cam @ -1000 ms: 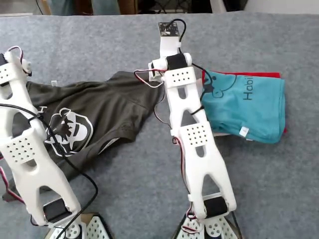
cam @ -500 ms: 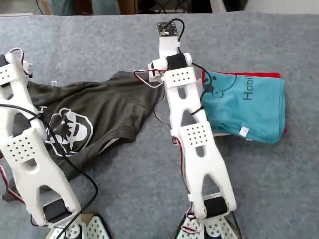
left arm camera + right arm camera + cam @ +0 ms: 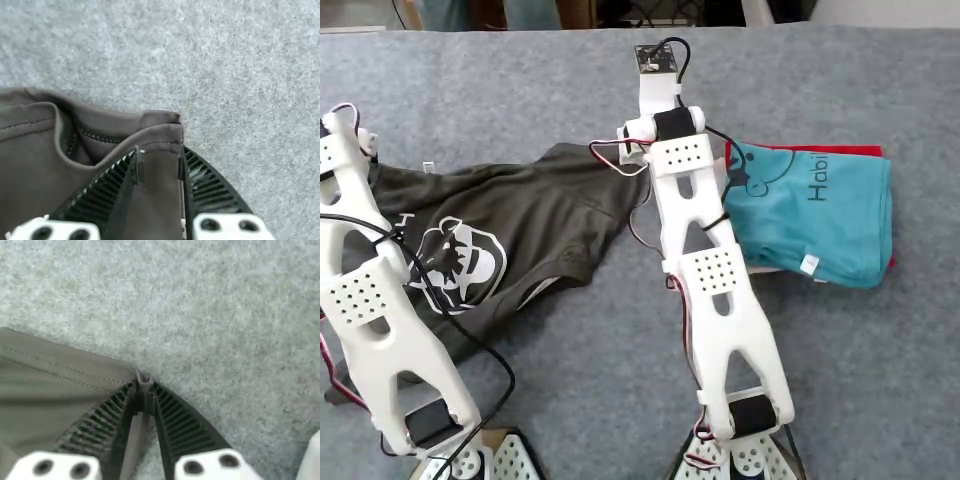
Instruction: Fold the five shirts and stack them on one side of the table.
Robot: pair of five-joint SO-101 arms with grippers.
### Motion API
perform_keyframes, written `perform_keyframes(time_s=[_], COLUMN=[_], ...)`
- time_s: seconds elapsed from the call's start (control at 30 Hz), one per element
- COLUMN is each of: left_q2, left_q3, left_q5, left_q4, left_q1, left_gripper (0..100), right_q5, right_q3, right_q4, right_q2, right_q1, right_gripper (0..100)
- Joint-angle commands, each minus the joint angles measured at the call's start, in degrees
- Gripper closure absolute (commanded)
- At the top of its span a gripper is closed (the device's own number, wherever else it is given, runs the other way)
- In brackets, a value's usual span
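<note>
A dark olive shirt [image 3: 510,235] with a white skull print lies spread out on the left half of the grey table [image 3: 520,80]. My left gripper [image 3: 159,156] is part open around a folded hem corner of this shirt [image 3: 60,170] at its far left edge. My right gripper [image 3: 144,390] is shut on the thin edge of the same shirt [image 3: 55,390] at its far right corner, close to the table's middle. On the right side a folded teal shirt [image 3: 820,215] rests on a folded red shirt [image 3: 850,151].
Both white arms stretch from the near edge over the table: the left arm [image 3: 370,300] lies over the olive shirt's left part, and the right arm [image 3: 715,280] runs between the olive shirt and the folded stack. Black cables [image 3: 470,330] trail over the shirt.
The left arm has shifted slightly to the left and toward the near edge, with the shirt's corner in its gripper. The right arm has kept still.
</note>
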Motion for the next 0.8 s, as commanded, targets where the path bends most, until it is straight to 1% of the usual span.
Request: perform_keyframes(time_s=[0.0, 0.2, 0.33, 0.77], left_q2=[-1.23, -1.23, -0.79, -0.62], left_q3=[-2.86, -2.95, -2.77, -2.42], left_q5=[0.18, 0.18, 0.18, 0.09], left_q4=[0.18, -0.44, -3.69, -4.04], left_q1=[-0.57, 0.4, 1.63, 2.86], left_gripper=[86, 85, 83, 83], right_q5=[0.53, 0.53, 0.53, 0.53], right_q3=[-2.68, -2.68, -2.68, -2.68], right_q4=[-0.53, -0.53, -0.53, -0.79], right_q2=[-0.66, -0.66, -0.66, -0.66], right_q1=[-0.88, -0.97, -0.88, -0.62], right_gripper=[98.1, 98.1, 98.1, 98.1])
